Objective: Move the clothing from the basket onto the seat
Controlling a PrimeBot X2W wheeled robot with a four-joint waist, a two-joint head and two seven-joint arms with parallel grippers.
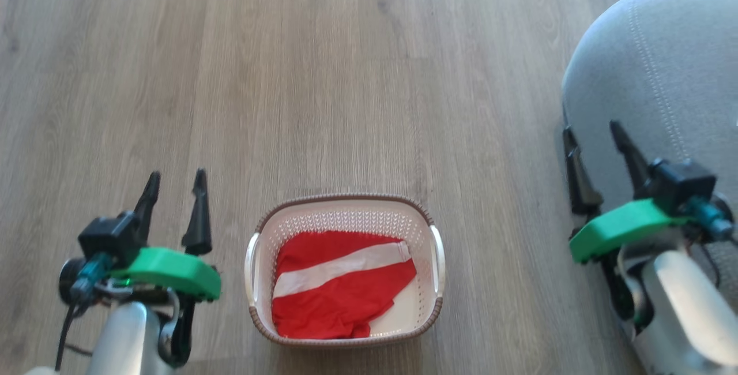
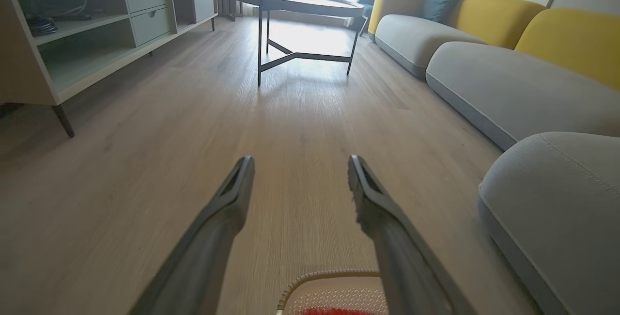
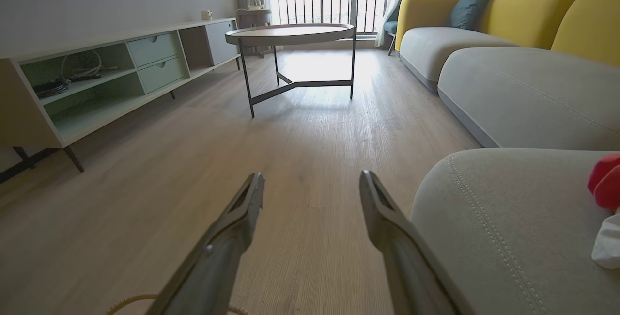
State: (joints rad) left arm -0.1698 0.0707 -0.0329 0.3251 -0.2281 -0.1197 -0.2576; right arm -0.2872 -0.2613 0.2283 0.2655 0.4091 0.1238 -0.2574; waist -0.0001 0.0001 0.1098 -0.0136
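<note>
A red garment with a white stripe, the clothing, lies crumpled in the cream basket on the floor at the bottom middle of the head view. The basket's rim and a sliver of red clothing peek in at the bottom of the left wrist view. My left gripper hovers open to the basket's left, empty. My right gripper stands open at the edge of the grey seat, holding nothing. More red and white clothing rests on the seat at the far right of the right wrist view.
Wooden floor stretches ahead. A round coffee table on thin dark legs stands farther off. A low media cabinet runs along the left wall. A grey and yellow sofa lines the right side.
</note>
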